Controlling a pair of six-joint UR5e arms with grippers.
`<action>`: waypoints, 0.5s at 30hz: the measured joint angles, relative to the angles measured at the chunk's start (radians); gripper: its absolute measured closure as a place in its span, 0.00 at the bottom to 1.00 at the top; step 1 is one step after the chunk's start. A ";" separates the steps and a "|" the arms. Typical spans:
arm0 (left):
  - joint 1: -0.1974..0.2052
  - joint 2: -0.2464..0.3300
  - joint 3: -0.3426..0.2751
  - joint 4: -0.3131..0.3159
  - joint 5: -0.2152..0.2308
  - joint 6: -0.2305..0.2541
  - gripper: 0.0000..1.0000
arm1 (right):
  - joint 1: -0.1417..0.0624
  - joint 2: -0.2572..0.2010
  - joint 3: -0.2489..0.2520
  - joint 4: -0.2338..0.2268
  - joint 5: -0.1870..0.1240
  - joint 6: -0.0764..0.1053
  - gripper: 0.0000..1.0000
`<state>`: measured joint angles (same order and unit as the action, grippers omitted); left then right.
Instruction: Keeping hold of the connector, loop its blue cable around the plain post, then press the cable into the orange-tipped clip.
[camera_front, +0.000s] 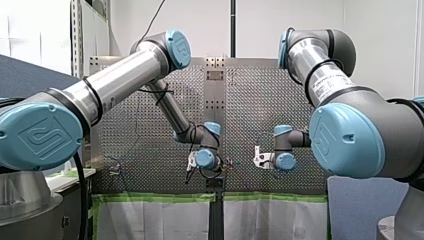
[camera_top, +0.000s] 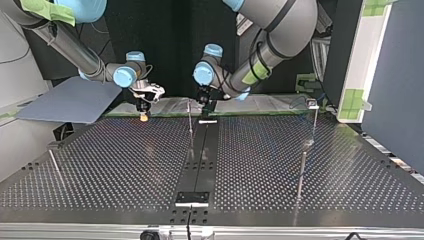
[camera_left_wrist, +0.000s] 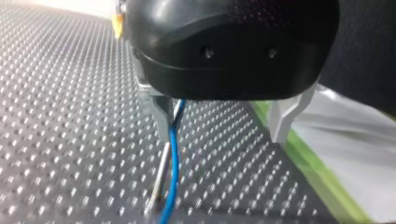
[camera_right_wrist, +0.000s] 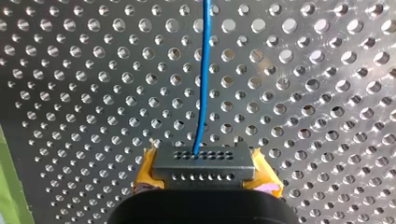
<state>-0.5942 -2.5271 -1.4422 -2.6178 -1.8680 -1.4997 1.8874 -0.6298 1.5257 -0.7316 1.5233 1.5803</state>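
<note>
Post (camera_left_wrist: 161, 175) stands beside connector's (camera_right_wrist: 204, 161) blue cable (camera_left_wrist: 174, 154), between left end effector's (camera_left_wrist: 220, 137) fingers (camera_left_wrist: 284, 116).

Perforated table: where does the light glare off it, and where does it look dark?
Front view: the table gleams evenly silver. Top view: dark, paler toward the near edge. Right wrist view: bright glints on the holes beyond the connector. Left wrist view: its bumps catch light around my left tool.

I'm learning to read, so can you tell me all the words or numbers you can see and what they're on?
No text reads clearly.
White label on my right arm: print too blurred.
Blue joint caps: raised logo, no clear letters.
</note>
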 joint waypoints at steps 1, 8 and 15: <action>-0.005 0.000 -0.009 0.004 0.001 0.000 0.00 | 0.000 0.000 0.000 0.001 0.000 0.000 0.98; -0.041 0.008 -0.065 0.013 0.000 0.002 0.00 | -0.001 0.000 0.000 0.009 0.000 -0.002 0.98; -0.072 0.024 -0.073 0.026 -0.002 0.000 0.00 | 0.000 0.000 0.000 0.019 0.000 -0.003 0.98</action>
<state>-0.6663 -2.5026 -1.5151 -2.5921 -1.8703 -1.4996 1.8871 -0.6299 1.5257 -0.7127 1.5234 1.5773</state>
